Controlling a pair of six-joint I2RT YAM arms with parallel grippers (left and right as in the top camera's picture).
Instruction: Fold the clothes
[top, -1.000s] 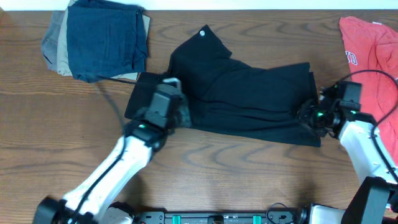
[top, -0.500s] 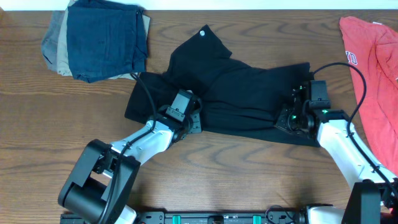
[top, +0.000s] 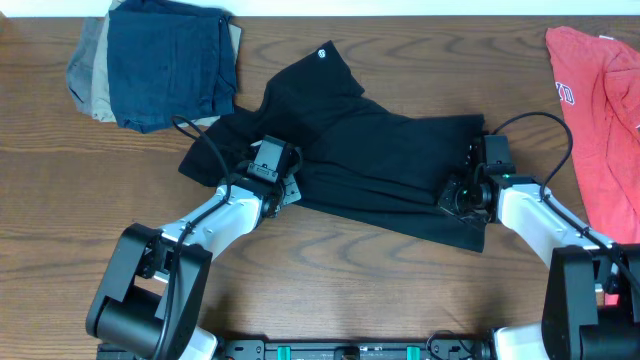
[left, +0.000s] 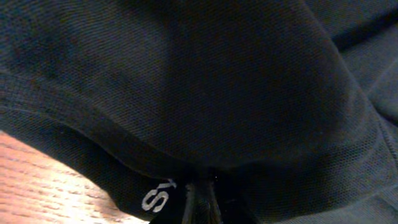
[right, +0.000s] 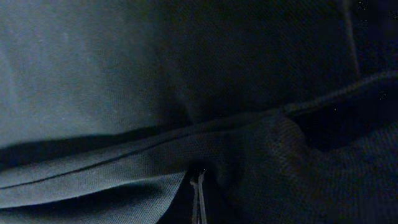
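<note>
Left jaws pinched shut on the black T-shirt (top: 380, 150) at its near-left edge, right jaws clamped on its right edge; likely a two-corner hold for lifting and folding. Shirt lies rumpled mid-worktop (top: 340, 270), between folded pile (top: 160, 60) and red shirt (top: 600, 100).

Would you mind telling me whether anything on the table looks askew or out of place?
The black T-shirt lies skewed and rumpled, its logo corner jutting toward the far edge; the left gripper pinches its near edge and the right gripper its right end.

One black T-shirt (top: 380, 165), one red T-shirt (top: 600, 110), three folded garments (top: 165, 60), two hands (top: 286, 187) (top: 458, 196).
</note>
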